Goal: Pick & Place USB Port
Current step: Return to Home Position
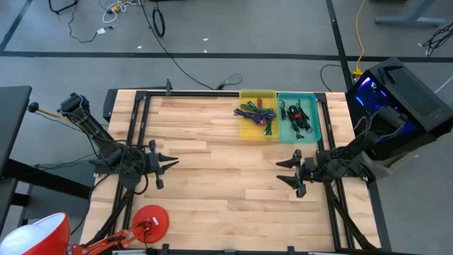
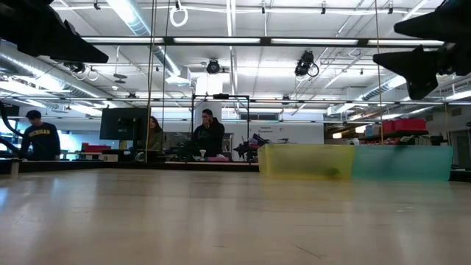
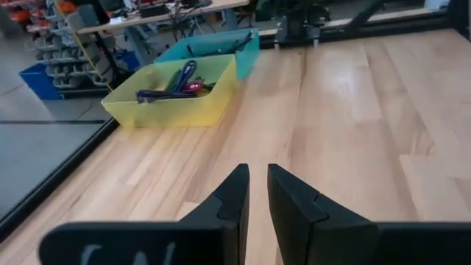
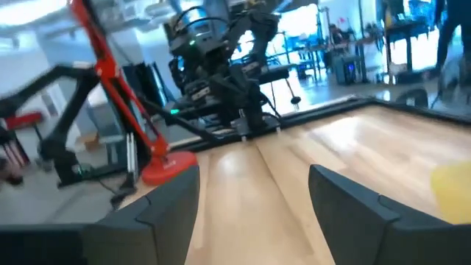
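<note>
Two bins stand side by side at the table's far edge. The yellow bin (image 1: 258, 115) (image 3: 176, 99) (image 2: 303, 160) holds purple and dark cables. The teal bin (image 1: 299, 117) (image 2: 401, 162) holds black cables. My left gripper (image 1: 172, 162) (image 3: 257, 193) hovers over the table's left half, shut with only a narrow slit and holding nothing. My right gripper (image 1: 284, 171) (image 4: 254, 199) hovers over the right half, near the teal bin's near side, open wide and empty. Both point toward the table's middle.
Bare wood lies between the two grippers (image 1: 226, 170). A black frame rail (image 1: 212, 93) runs around the table. A red round stand base (image 1: 151, 222) sits at the near left corner. A lit computer case (image 1: 396, 99) stands off the right edge. People (image 2: 208, 136) are in the room beyond.
</note>
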Robot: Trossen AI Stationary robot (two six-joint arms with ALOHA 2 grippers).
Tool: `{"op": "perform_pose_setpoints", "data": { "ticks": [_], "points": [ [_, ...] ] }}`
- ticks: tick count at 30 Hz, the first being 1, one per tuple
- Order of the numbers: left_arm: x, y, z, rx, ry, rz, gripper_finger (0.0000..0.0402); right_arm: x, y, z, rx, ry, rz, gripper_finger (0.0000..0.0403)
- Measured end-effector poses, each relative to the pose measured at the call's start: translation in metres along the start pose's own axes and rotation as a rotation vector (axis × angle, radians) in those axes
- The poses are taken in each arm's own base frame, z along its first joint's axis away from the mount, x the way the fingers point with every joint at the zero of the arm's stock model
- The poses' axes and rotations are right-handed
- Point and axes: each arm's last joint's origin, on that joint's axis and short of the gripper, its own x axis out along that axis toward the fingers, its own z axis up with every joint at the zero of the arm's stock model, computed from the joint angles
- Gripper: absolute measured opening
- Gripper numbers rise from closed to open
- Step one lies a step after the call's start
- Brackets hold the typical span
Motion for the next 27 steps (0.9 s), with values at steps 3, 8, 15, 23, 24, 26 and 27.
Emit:
{"op": "perform_pose_setpoints", "data": {
  "ticks": [3,8,15,23,24,26,27],
  "points": [
    [0.001,0.002,-0.001,0.015,0.001,0.03,0.0055,0.001,-0.001,0.0,0.03,0.005,0.0,0.0256],
    [0.003,0.006,-0.006,0.053,0.026,0.086,0.0055,0.002,-0.001,-0.008,-0.008,0.094,0.11,0.0256],
    [0.001,0.012,-0.012,-0.003,0.062,0.094,0.0055,0.001,-0.001,-0.012,-0.011,0.129,0.113,0.0256],
    [-0.009,0.014,-0.01,-0.028,0.033,0.045,0.0055,0.001,-0.001,-0.012,-0.037,0.127,0.112,0.0256],
    [-0.01,0.013,-0.01,-0.032,0.026,0.04,0.0055,0.001,-0.001,-0.012,-0.035,0.125,0.113,0.0256],
    [-0.013,0.014,-0.015,-0.045,0.014,0.031,0.0055,0.001,-0.001,-0.011,-0.031,0.12,0.117,0.0256],
    [-0.013,0.014,-0.019,-0.053,0.01,0.029,0.0055,0.001,-0.001,-0.011,-0.031,0.121,0.121,0.0256]
  ]
}}
